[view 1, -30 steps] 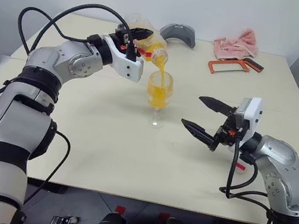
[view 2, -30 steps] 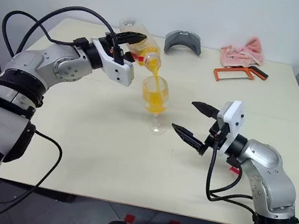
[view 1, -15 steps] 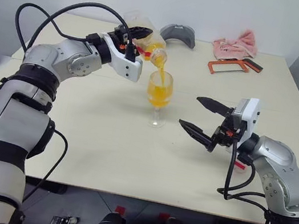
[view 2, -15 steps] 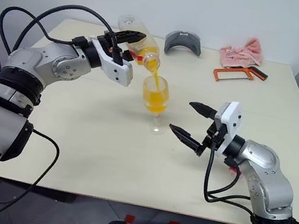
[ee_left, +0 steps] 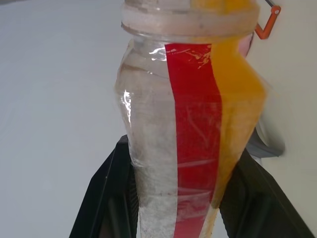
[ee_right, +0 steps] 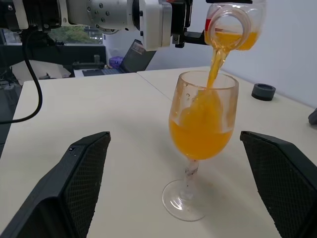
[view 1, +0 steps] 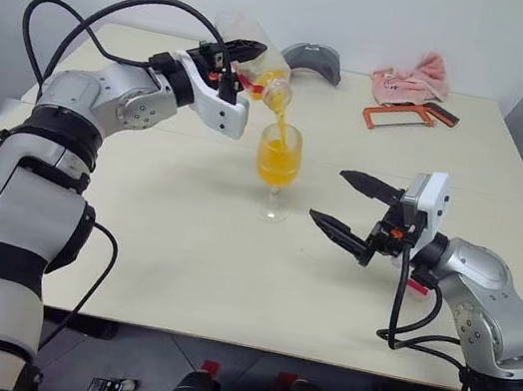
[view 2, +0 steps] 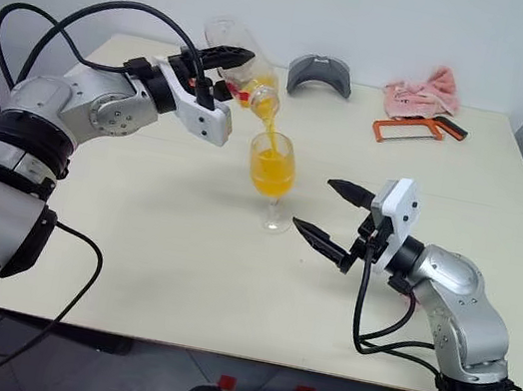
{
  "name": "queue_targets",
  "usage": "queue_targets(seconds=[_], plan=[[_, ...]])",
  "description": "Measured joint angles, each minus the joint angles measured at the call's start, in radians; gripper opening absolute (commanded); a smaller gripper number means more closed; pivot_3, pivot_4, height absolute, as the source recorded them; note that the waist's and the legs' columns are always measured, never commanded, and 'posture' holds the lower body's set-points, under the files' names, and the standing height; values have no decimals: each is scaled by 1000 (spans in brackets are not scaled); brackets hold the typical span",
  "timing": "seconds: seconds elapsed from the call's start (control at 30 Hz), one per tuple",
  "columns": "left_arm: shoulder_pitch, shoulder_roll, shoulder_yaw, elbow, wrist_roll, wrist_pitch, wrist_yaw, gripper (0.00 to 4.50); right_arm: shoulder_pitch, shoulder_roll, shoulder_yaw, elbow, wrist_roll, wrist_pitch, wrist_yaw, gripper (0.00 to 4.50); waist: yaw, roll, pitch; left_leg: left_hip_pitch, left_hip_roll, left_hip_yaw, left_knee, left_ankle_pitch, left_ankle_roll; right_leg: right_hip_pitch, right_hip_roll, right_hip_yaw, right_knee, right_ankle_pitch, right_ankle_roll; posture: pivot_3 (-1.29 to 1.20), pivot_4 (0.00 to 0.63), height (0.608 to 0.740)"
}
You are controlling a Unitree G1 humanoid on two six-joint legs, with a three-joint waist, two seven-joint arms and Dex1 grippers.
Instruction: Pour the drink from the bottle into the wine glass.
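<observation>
The pour is in progress: the left gripper [view 1: 232,61], clamped on the bottle [view 1: 254,65], tilts it neck-down above the glass [view 1: 277,163], and the drink [ee_right: 200,126] streams into the bowl, now over half full. The right gripper [view 1: 352,210] waits with jaws apart beside the glass, not touching it. Next move, as judged: tip the bottle upright before the bowl overfills.

cream table [view 1: 182,242], wine glass [view 1: 278,163], hacksaw [view 1: 402,114], pink cloth [view 1: 412,77]
</observation>
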Motion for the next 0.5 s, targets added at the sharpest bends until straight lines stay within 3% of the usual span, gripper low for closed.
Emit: queue_targets(seconds=[0.33, 0.5], plan=[[0, -5, 0, 3, -13, -2, -5, 1690, 0, 0, 7, 0, 0, 0, -6, 4500, 0, 0, 0, 0, 0, 0, 0, 0, 0, 0, 0, 0, 0, 0, 0, 0, 150, 740], [25, -28, 33, 2, -109, -4, -81, 1690, 3, 4, 8, -1, -1, 0, -12, 4500, 0, 0, 0, 0, 0, 0, 0, 0, 0, 0, 0, 0, 1, 0, 0, 0, 150, 740]])
